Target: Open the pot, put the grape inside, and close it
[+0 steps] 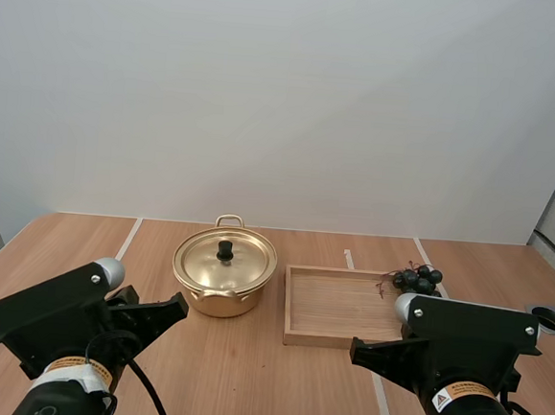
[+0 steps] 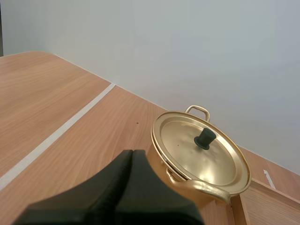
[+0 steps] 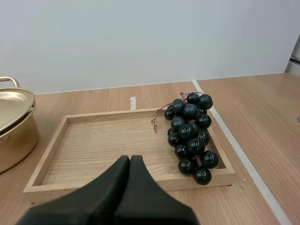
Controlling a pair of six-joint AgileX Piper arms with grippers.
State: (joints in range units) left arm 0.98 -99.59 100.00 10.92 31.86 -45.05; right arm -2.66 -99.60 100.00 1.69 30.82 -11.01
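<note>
A gold pot (image 1: 223,285) stands mid-table with its lid (image 2: 199,149) on, a black knob (image 2: 205,138) at the lid's centre. A bunch of dark grapes (image 3: 191,132) lies along the right edge of a wooden tray (image 3: 103,149), also seen at the tray's far right corner (image 1: 418,279) in the high view. My left gripper (image 2: 132,154) is shut, its fingers one dark wedge just short of the pot. My right gripper (image 3: 130,160) is shut too, at the tray's near rim, left of the grapes.
The wooden tray (image 1: 299,326) sits right of the pot. White tape lines (image 1: 128,239) run across the table. A round hole fitting (image 1: 549,319) is set in the table at the far right. Bare wood lies left of the pot.
</note>
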